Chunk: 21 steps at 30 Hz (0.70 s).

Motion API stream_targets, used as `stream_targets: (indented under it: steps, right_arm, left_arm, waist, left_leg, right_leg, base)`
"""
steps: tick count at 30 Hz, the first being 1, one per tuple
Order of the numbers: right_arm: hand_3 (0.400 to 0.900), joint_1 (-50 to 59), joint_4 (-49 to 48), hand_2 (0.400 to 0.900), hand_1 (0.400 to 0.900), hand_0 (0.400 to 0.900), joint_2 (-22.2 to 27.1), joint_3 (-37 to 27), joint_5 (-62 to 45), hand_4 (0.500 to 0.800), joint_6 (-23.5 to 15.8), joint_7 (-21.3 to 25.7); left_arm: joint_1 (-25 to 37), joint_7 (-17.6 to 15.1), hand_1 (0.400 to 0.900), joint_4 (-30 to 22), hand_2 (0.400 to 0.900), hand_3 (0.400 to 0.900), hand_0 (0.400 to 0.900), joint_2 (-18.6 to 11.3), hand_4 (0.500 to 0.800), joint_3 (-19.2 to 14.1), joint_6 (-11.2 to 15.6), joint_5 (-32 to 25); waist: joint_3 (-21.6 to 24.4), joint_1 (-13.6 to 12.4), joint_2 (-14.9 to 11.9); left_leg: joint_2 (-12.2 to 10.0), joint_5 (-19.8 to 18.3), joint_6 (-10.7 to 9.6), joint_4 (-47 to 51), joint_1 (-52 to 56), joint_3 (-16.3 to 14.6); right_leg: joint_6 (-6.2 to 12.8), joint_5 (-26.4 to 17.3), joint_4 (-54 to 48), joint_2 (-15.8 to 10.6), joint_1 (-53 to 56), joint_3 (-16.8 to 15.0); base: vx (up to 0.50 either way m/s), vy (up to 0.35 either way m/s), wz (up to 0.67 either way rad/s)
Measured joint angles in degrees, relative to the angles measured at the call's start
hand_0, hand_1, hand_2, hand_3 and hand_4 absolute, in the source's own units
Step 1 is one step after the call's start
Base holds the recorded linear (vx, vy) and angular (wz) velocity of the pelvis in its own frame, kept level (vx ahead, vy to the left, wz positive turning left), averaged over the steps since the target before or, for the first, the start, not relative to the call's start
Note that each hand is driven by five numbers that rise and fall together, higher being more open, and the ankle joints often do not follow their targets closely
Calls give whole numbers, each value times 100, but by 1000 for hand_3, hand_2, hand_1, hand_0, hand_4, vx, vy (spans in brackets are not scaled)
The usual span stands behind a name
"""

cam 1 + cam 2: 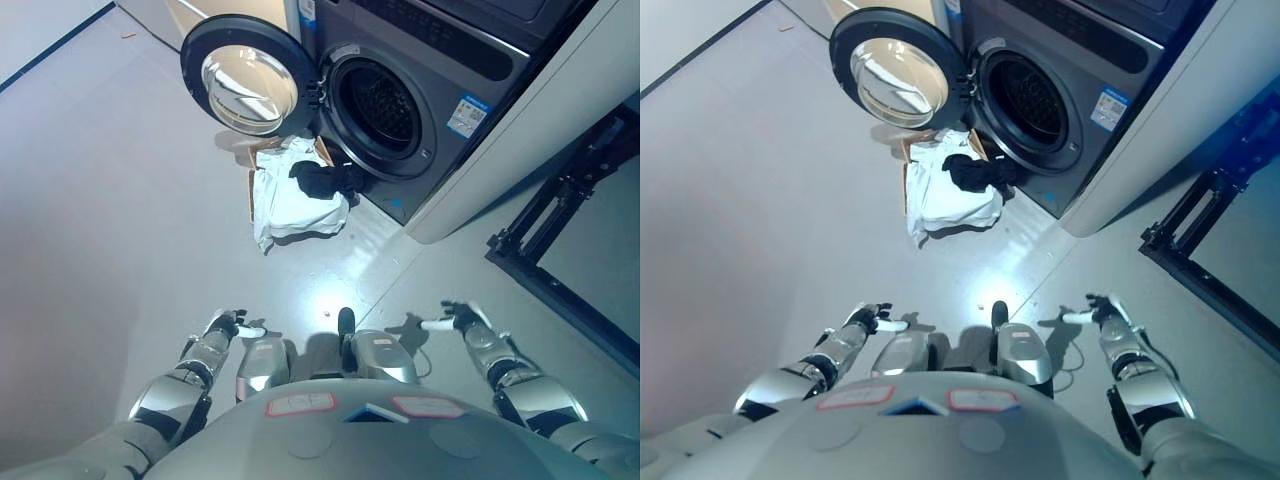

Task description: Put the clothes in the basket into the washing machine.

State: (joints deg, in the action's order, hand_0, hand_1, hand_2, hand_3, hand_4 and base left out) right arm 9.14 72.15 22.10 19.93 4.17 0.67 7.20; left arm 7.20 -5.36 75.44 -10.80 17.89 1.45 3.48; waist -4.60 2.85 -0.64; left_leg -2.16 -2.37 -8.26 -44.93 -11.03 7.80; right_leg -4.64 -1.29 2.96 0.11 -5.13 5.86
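Basket [256, 180] mostly hidden under white cloth [290, 200]; left hand [228, 326], right hand [462, 318] relaxed, empty.

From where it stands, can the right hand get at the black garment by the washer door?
Probably not. The right hand hangs low beside the body, holding nothing, while the black garment lies on white cloth under the washing machine opening, well ahead. Bare floor between; nothing blocks stepping closer.
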Motion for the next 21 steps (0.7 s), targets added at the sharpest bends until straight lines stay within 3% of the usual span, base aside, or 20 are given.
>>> stream_targets:
  steps: [2,4,6,8,9,11,13,16,18,19,21]
  right_arm:
    - [900,132,-296,900,900,900,-31,310,174,800,69,-98]
    - [900,317,-480,900,900,900,1,699,282,800,93,-237]
    - [900,574,-742,900,900,900,90,1208,575,800,36,-241]
    - [900,888,-842,900,900,900,195,1686,799,800,-50,-240]
    - [900,1083,-850,900,900,900,237,1797,897,800,-102,-241]
    - [900,1319,-841,900,900,900,270,1992,1049,800,-104,-254]
    - [900,1476,-869,900,900,900,248,2156,1169,800,-158,-264]
    - [900,1539,-1082,900,900,900,92,2242,1163,800,-208,-274]
    - [900,1505,-1142,900,900,900,-118,2338,1149,800,-226,-300]
    - [900,1496,-1407,900,900,900,-155,2389,1135,800,-212,-352]
    - [900,1530,-2035,900,900,900,-151,2568,985,800,-273,-410]
  left_arm:
    - [56,10,900,-46,900,900,900,11,800,-11,2,-41]
    - [352,7,900,-205,900,900,900,7,800,46,6,-61]
    - [380,3,900,-399,900,900,900,-76,800,67,35,-60]
    - [407,-2,900,-446,900,900,900,-183,800,147,22,-59]
    - [425,-15,900,-465,900,900,900,-238,800,148,23,-60]
    - [467,-29,900,-492,900,900,900,-290,800,138,26,-73]
    - [455,-35,900,-514,900,900,900,-304,800,131,47,-83]
    - [511,-51,900,-463,900,900,900,-414,800,130,66,-92]
    - [616,-67,900,-427,900,900,900,-596,800,149,68,-107]
    - [718,-87,900,-461,900,900,900,-738,800,169,79,-115]
    - [1010,-119,900,-495,900,900,900,-1073,800,316,47,-121]
  waist:
    - [-79,-59,-167]
    - [-179,-171,-338]
    - [-262,-349,-412]
    - [-298,-460,-351]
    - [-371,-566,-237]
    - [-452,-640,-204]
    - [-456,-809,-199]
    - [-534,-928,-302]
    - [-623,-1038,-484]
    - [-713,-1021,-553]
    - [-967,-860,-774]
  left_leg:
    - [-17,49,46,-277,-319,-183]
    - [-82,3,143,65,-743,-734]
    - [-287,90,189,1371,-953,-1234]
    - [-502,469,139,3194,-851,-1491]
    - [-597,714,150,3891,-859,-1488]
    - [-562,1008,158,4572,-854,-1520]
    - [-513,1182,308,4627,-800,-1445]
    - [-462,1295,462,4368,-626,-1266]
    - [-461,1519,704,4308,-503,-1218]
    - [-512,1519,716,4328,-508,-1160]
    - [-284,1439,818,4285,-557,-920]
  right_leg:
    - [-158,84,-74,21,233,212]
    - [-275,119,-290,16,441,340]
    - [-284,82,-560,113,621,544]
    - [-199,109,-818,316,764,779]
    - [-208,138,-813,449,819,826]
    - [-139,223,-806,522,911,898]
    - [-127,325,-804,550,978,758]
    - [72,690,-666,569,1150,700]
    - [278,1121,270,506,878,750]
    - [475,1264,1412,385,282,755]
    - [586,1333,3425,-23,-679,594]
  base:
    - [256,-188,20]
    - [267,-98,30]
    - [348,14,38]
    - [385,69,14]
    - [371,83,-4]
    - [376,117,-28]
    - [371,87,-30]
    - [306,64,-1]
    - [129,103,37]
    - [47,81,56]
    - [29,8,48]
